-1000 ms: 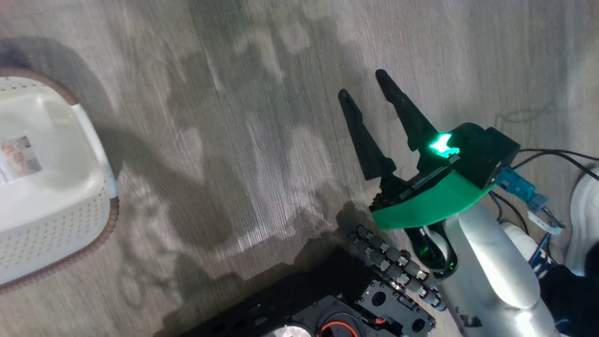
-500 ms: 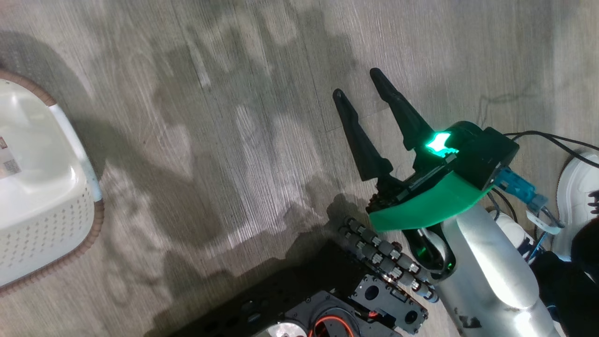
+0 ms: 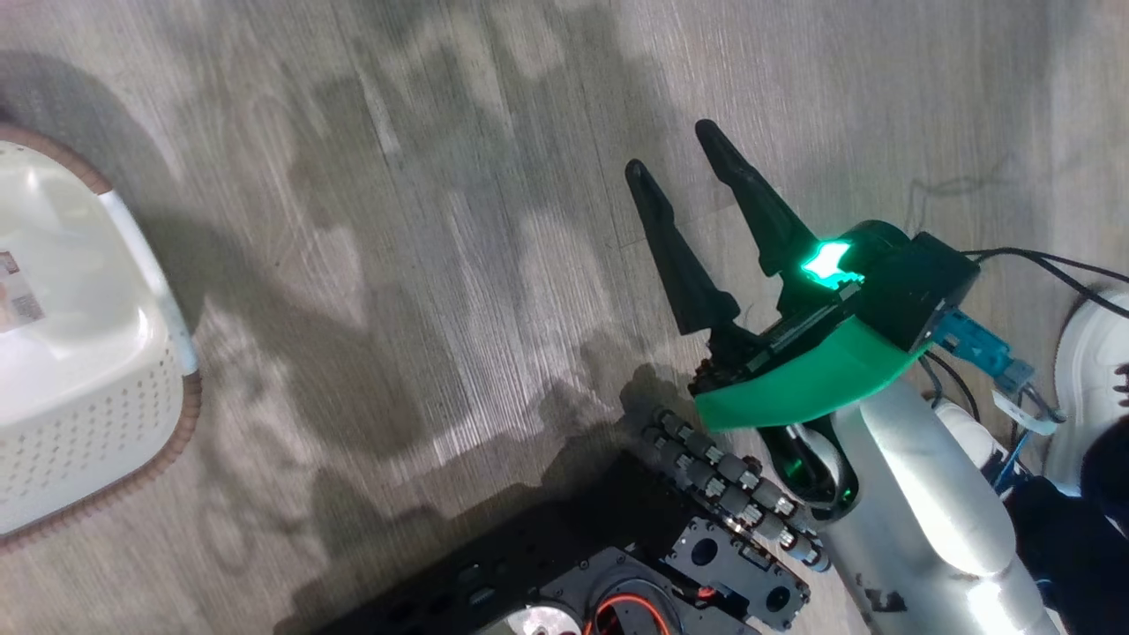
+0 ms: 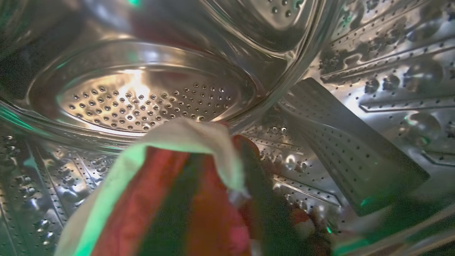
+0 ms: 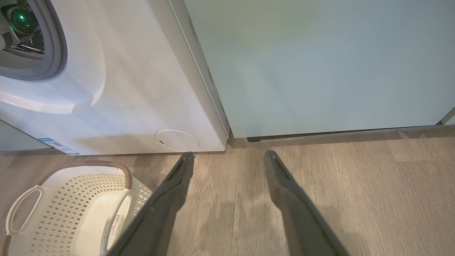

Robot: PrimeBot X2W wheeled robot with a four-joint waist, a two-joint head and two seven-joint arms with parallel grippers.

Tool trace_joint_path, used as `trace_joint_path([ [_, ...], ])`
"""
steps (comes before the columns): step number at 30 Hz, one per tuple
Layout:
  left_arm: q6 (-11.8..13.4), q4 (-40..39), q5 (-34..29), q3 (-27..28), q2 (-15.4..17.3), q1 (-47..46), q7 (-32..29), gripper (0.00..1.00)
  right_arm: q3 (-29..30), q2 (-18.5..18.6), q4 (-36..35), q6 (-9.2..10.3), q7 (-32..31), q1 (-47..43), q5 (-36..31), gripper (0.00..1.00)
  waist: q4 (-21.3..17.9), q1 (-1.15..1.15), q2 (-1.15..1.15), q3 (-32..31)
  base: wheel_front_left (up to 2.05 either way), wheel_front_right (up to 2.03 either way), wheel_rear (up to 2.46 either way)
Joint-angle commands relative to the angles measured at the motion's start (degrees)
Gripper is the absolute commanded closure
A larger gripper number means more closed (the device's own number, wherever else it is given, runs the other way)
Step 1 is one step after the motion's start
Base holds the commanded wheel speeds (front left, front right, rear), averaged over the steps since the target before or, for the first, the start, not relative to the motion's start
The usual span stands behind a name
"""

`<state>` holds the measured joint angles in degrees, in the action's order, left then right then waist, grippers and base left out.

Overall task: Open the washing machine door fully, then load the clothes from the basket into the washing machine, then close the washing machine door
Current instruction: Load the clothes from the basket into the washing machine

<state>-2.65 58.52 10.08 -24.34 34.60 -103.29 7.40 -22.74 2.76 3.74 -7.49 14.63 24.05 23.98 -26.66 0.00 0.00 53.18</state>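
Red clothes (image 4: 213,227) in steel drum (image 4: 142,103) of washing machine (image 5: 124,89), draped over left gripper (image 4: 218,156), grip impossible to tell, right gripper (image 3: 670,148) still spread wide, empty, above floor (image 3: 441,265), basket (image 3: 88,423) unmoved, camera slightly shifted

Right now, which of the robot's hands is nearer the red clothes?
Left. The left hand is inside the steel drum with the red clothes draped right against it; the right hand hangs over the wooden floor, outside the washing machine.
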Motion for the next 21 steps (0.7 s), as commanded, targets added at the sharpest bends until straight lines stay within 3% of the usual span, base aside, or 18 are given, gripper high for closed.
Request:
trace_joint_path([
  [1, 0.9, -1.3, 0.1, 0.0, 1.0, -0.8, 0.5, 0.00, -0.5, 0.1, -1.3, 0.00, 0.4, -1.7, -0.4, 0.00, 0.4, 0.00, 0.00, -0.3, 0.00, 0.00, 0.00],
  [12, 1.2, 0.7, 2.0, -0.5, -2.7, 2.2, 3.5, 0.00, 1.4, 0.1, -0.3, 0.00, 0.4, -1.9, -2.8, 0.00, 3.9, 0.00, 0.00, -4.3, 0.00, 0.00, 0.00],
  [21, -2.6, 3.4, 5.4, -0.3, -4.3, 6.3, 6.0, 0.00, 4.4, 0.1, 0.5, 0.00, 0.4, -2.1, -6.1, 0.00, 8.2, 0.00, 0.00, -9.8, 0.00, 0.00, 0.00],
])
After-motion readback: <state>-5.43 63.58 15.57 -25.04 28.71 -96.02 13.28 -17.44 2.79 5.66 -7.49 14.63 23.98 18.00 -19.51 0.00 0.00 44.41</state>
